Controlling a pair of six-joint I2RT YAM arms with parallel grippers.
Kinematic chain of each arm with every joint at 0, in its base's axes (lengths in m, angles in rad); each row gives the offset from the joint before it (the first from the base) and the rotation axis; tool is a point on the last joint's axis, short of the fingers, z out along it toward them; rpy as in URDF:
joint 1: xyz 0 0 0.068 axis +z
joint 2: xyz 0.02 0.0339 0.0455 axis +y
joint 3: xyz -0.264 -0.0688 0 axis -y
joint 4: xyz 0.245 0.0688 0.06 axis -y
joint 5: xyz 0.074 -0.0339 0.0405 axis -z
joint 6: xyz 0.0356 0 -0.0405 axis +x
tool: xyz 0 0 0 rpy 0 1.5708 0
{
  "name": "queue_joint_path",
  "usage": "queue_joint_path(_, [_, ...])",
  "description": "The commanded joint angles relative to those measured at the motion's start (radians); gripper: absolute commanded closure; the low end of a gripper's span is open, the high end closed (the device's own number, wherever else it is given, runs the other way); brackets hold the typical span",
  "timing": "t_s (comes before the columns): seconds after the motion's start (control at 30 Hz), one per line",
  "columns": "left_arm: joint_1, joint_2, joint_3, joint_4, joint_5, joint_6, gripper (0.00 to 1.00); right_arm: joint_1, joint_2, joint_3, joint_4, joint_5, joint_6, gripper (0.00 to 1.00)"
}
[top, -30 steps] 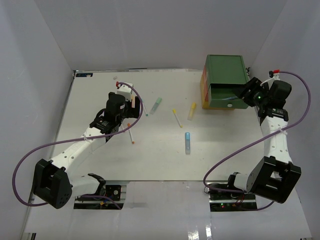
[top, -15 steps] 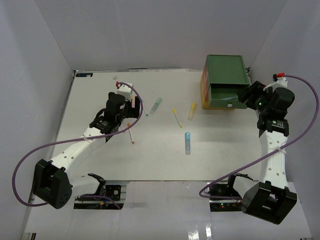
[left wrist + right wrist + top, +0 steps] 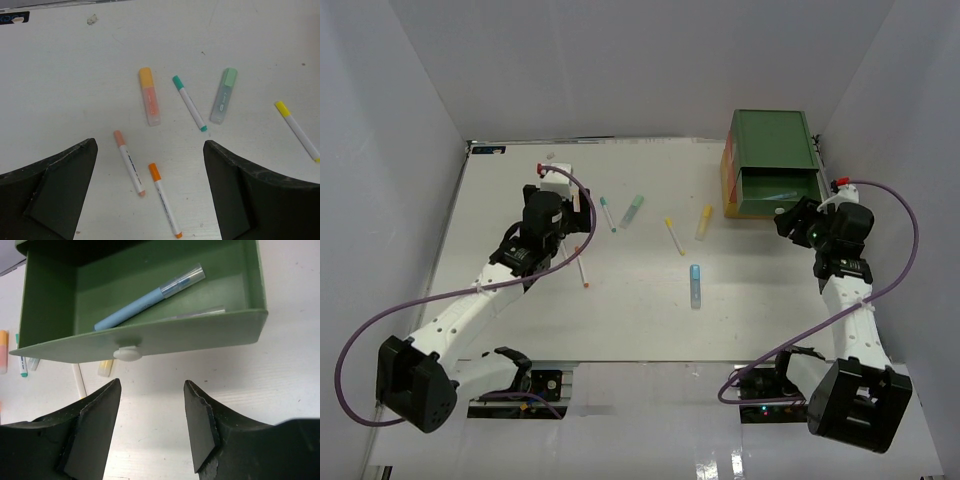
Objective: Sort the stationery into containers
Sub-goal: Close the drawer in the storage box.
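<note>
Open green drawer [image 3: 200, 335] holds a blue pen [image 3: 145, 300]; right tool [image 3: 151, 390] half-open, empty, before it; left tool [image 3: 150, 145] wide, empty.

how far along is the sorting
Early. Done: a blue pen lies in the open green drawer. In hand: nothing; left tool and right tool are open, empty. Left: orange highlighter, green highlighter, blue highlighter and several thin pens loose on the table.

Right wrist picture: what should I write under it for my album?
The open right pincer hovers before the white knob of the pulled-out green drawer, a blue pen inside.
</note>
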Motion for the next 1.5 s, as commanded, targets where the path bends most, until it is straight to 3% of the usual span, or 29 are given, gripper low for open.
queue_joint_path(0.0, [0.012, -0.091, -0.025, 0.018, -0.083, -0.031, 0.02, 0.023, 0.034, 0.032, 0.119, 0.001, -0.035, 0.41])
queue_joint_path(0.2, [0.157, -0.120, -0.050, -0.029, 0.008, -0.149, 0.02, 0.080, 0.103, 0.069, 0.162, 0.039, -0.065, 0.42])
queue_joint_path(0.5, [0.268, -0.098, -0.033, -0.048, 0.148, -0.221, 0.02, 0.127, 0.157, 0.124, 0.176, 0.068, -0.069, 0.44])
queue_joint_path(1.47, [0.269, -0.092, -0.044, -0.023, 0.193, -0.201, 0.02, 0.141, 0.355, 0.255, 0.274, 0.108, -0.038, 0.45])
